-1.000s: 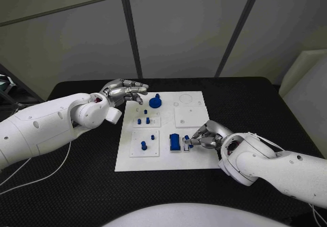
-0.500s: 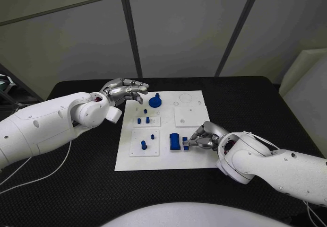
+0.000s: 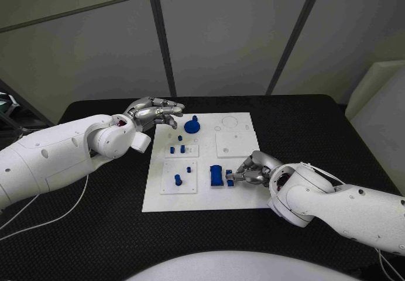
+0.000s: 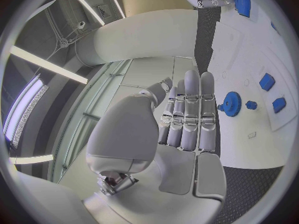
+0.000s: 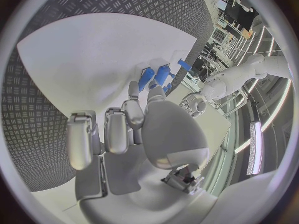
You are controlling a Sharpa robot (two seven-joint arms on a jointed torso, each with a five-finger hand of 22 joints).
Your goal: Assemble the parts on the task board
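Task board: white plate at the centre of the head view, on the black table; several blue parts already stand in it, so by my reading the assembly is partly done.
Left hand: upper left of the head view, over the board's far left corner; fingers loosely curled, grasping nothing.
Right hand: lower right of centre, at the board's right side; fingertips meet at a small blue piece, apparently pinching it, though the grasp is not plain.
Gear: blue, lying flat near the board's upper edge, just beside the left hand; seems seated.
Block: blue, lower centre, just left of the pinched piece.
Pegs: small, blue, centre left.
Left to do: seating the pinched piece; the rest I cannot judge.
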